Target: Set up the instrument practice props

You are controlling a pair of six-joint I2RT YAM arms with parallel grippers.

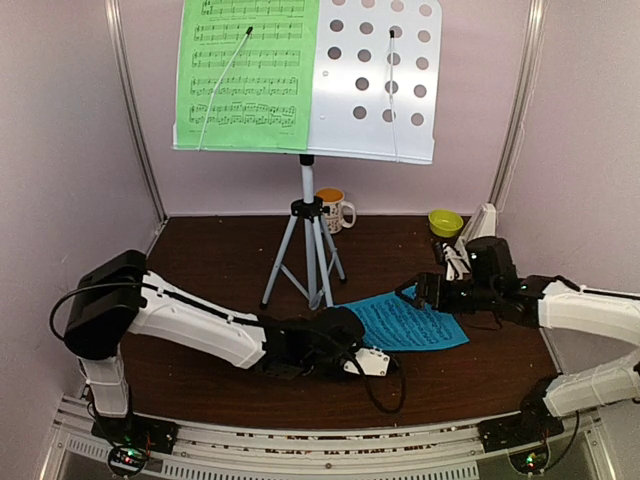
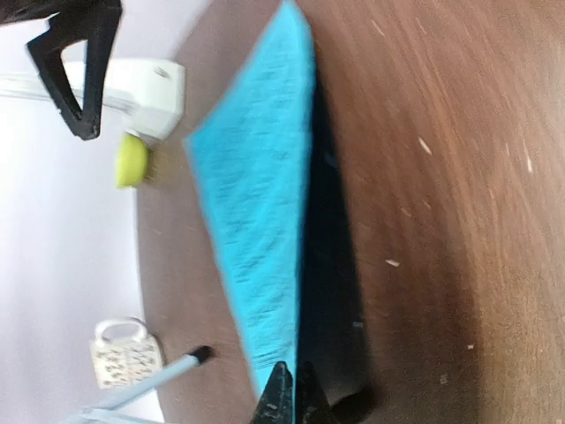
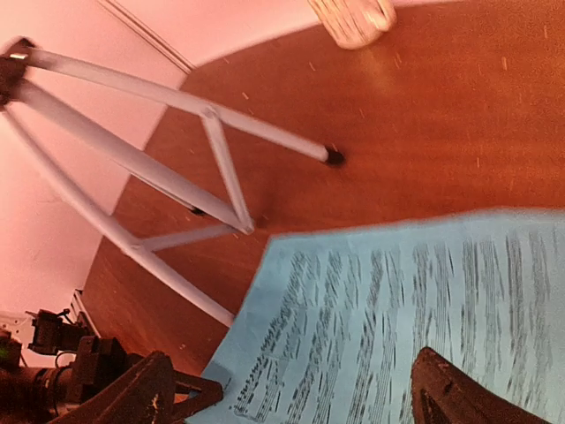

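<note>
The pale grey perforated music stand (image 1: 375,80) stands on its silver tripod (image 1: 310,250) at the back, and the green music sheet (image 1: 245,70) rests on its left half. The blue music sheet (image 1: 410,322) lies right of the tripod. My left gripper (image 2: 291,393) is shut on the sheet's near-left edge, which is raised a little off the table and casts a shadow. My right gripper (image 3: 300,402) is open, its fingers spread well above the blue sheet (image 3: 397,318) near the sheet's far side. The white metronome (image 1: 486,222) stands at the back right, partly hidden by the right arm.
A patterned mug (image 1: 334,210) sits behind the tripod and a small green bowl (image 1: 445,222) sits back right beside the metronome. A tripod foot (image 3: 334,157) rests close to the blue sheet's far edge. Pale walls close in the table on three sides.
</note>
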